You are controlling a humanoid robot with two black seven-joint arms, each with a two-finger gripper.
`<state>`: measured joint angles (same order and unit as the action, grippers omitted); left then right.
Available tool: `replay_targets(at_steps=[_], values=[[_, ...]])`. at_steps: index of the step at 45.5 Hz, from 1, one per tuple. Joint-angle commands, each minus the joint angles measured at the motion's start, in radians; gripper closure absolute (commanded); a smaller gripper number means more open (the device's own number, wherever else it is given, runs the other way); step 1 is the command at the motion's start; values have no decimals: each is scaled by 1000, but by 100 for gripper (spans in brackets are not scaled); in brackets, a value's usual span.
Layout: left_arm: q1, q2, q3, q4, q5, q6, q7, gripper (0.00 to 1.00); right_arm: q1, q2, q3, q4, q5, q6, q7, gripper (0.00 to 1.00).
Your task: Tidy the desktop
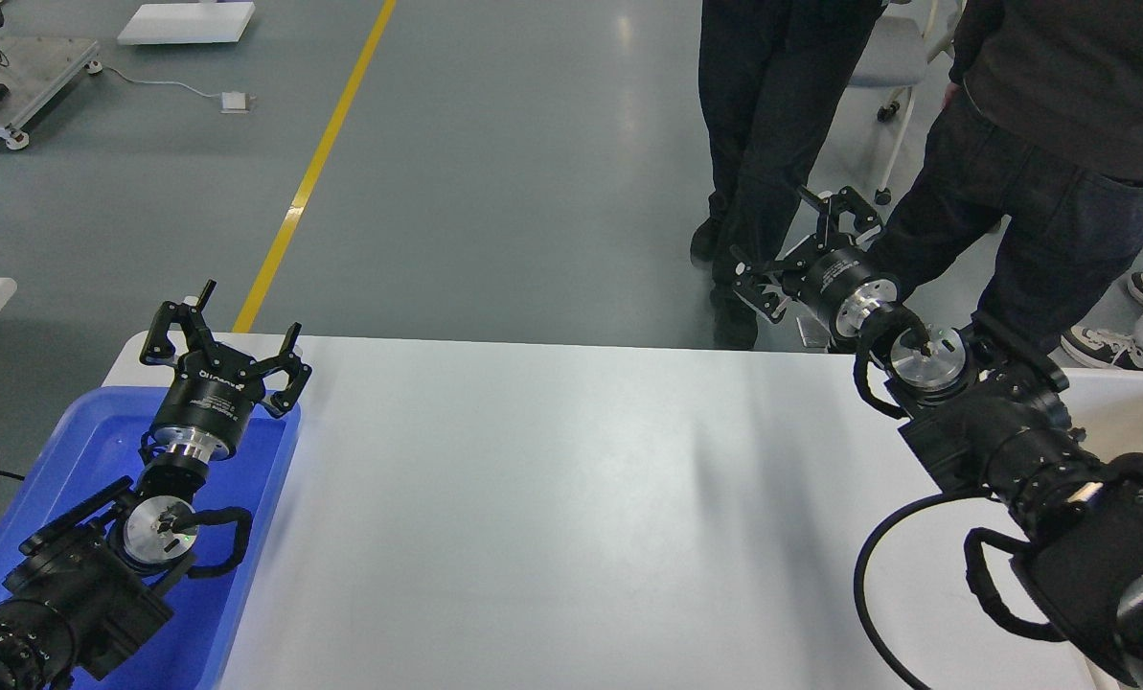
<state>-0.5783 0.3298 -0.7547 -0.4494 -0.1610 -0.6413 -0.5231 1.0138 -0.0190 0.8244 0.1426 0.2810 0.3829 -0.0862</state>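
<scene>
The desktop (571,498) is a wide white tabletop with rounded corners, and I see no loose objects on it. My left gripper (229,331) is open and empty, held over the far end of the blue tray at the desktop's far left corner. My right gripper (798,241) is open and empty. It reaches past the far edge of the desktop near the right corner and points away from me toward the floor. The right arm covers the desktop's right side.
A blue plastic tray (73,450) sits at the left under my left arm. The beige bin with a white rim (1122,380) at the right is mostly hidden by my right arm. Two people in dark clothes (1060,163) stand just beyond the far right edge.
</scene>
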Motion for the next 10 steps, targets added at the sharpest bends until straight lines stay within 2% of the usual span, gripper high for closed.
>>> replay_targets(at_steps=[1, 10], values=[[0, 0, 0, 0, 0, 0, 0, 0, -76, 19, 30, 5, 24, 24, 6, 0], [0, 0, 0, 0, 0, 0, 0, 0, -109, 19, 28, 5, 26, 54, 17, 0]])
